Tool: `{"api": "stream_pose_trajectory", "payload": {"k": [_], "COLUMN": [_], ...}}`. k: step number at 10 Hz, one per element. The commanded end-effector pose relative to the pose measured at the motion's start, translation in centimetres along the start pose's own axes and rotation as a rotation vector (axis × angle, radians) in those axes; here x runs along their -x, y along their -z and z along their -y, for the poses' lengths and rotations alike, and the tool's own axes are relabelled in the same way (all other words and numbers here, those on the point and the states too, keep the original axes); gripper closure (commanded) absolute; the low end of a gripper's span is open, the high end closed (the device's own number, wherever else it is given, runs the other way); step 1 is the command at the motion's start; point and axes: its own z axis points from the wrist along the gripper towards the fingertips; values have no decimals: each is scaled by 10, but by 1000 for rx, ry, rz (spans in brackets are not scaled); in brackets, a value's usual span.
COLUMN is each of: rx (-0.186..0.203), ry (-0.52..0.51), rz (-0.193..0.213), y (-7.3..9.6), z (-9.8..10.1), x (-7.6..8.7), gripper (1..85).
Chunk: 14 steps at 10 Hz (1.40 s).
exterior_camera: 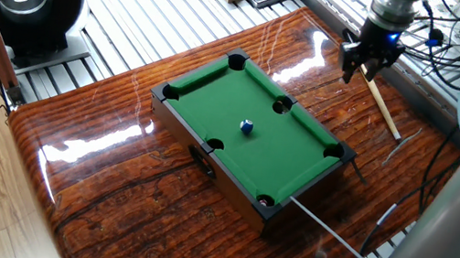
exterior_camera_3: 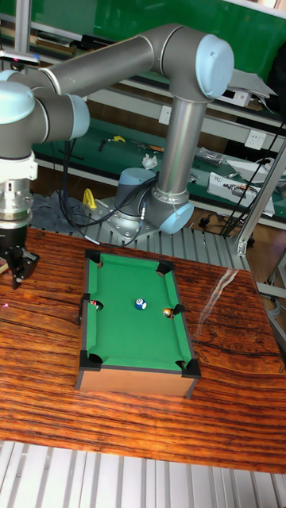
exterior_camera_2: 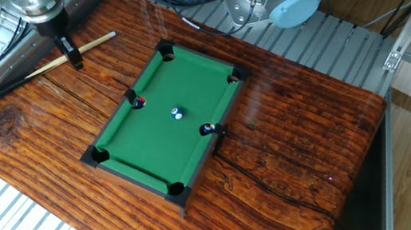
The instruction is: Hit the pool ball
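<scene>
- The pool ball [exterior_camera: 247, 127] sits near the middle of the green felt of the mini pool table [exterior_camera: 297, 172]; blue, with a white spot
- The end effector [exterior_camera: 363, 67] hangs over the cue stick [exterior_camera: 380, 103] on the wooden counter [exterior_camera: 111, 175], well apart from the ball; its fingers point down
- Its fingers are spread, not pinching the cue
- A red ball [exterior_camera_2: 138, 102] and an orange ball [exterior_camera_3: 167, 313] rest at opposite side pockets

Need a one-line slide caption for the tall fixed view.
UR5 hand hovers at the wooden table's left edge, away from the mini pool table, where the blue pool ball waits mid-felt.
</scene>
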Motion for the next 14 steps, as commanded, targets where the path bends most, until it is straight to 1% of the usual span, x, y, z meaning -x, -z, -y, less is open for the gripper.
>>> {"api": "stream_pose_trajectory", "payload": {"k": [1,3,7,9,10,11,12,14], "rx": [-55,-85,-112,-124,-141,-135,-125,-83], "ry": [76,117,148,160,167,167,167,158], "rz": [51,82,110,140,154,164,164,154], "y": [-12,-15,-18,-22,-23,-24,-24,-21], "z": [34,50,58,63,68,68,68,63], "x": [7,15,24,34,41,46,48,50], "gripper": [340,330,330,330,330,333,340,367]}}
